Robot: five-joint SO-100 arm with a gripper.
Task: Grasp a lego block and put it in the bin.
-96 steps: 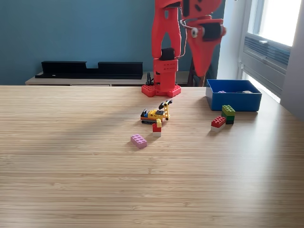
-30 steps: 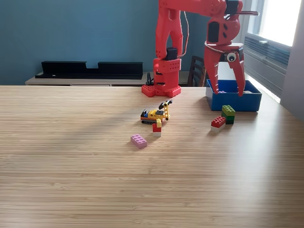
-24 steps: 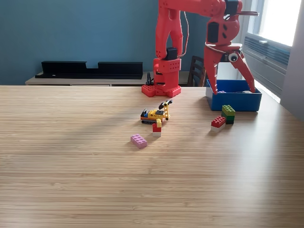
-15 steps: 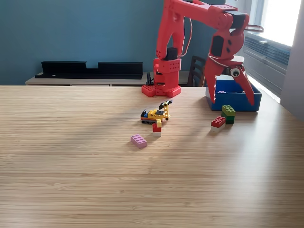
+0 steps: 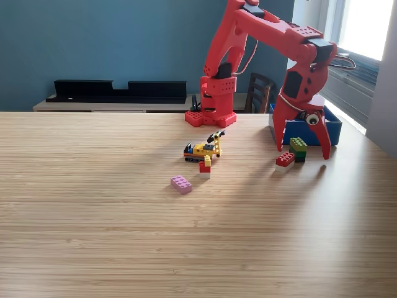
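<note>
Since the earlier frames the red arm has been swinging out from upright and lowering toward the exterior view's right; its end effector (image 5: 301,149) is now hanging just above the bench, no longer up over the bin.

Pale wood-grain bench (image 5: 93,236) is carrying everything. Red plastic arm (image 5: 273,31) is reaching forward from its base at the far edge.

Bright blue open-topped plastic bin (image 5: 332,132) is sitting at far right, partly hidden behind the wrist; contents unclear.

End effector is spread wide, holding nothing, its two tips straddling the green block stack (image 5: 298,148) with the red block (image 5: 285,159) just beside. Judged: lining up for a grasp on the stack, which lies nearest the bin for a short carry.

Small yellow-and-black lego vehicle (image 5: 203,148) is sitting mid-bench, a red-and-white piece (image 5: 205,166) standing just nearer the camera. Pink block (image 5: 181,184) is lying apart, nearer the camera.
</note>
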